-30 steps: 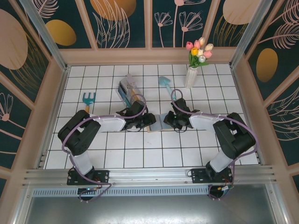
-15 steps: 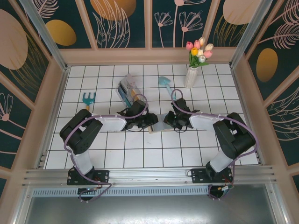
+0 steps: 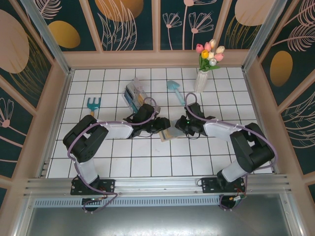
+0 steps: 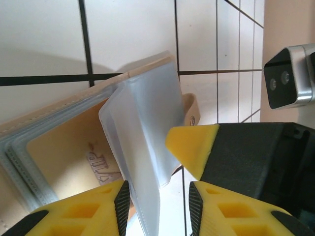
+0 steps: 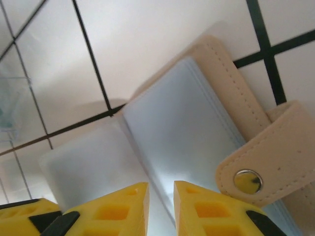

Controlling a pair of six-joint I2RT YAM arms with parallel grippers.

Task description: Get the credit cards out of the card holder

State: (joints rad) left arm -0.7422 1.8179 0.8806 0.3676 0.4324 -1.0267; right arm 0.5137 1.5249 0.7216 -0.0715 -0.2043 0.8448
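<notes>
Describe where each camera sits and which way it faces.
Top external: above, behind the bases, facing down at the white tiled table; left arm, right arm show.
Left wrist: on that wrist, facing its yellow fingers and a clear plastic sleeve.
Right wrist: on that wrist, facing its yellow fingers and a tan snap strap.
Shared: all see the tan folding card holder.

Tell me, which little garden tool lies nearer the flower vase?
The pale blue trowel, just left of the vase; the darker blue hand rake lies far off left.
</notes>
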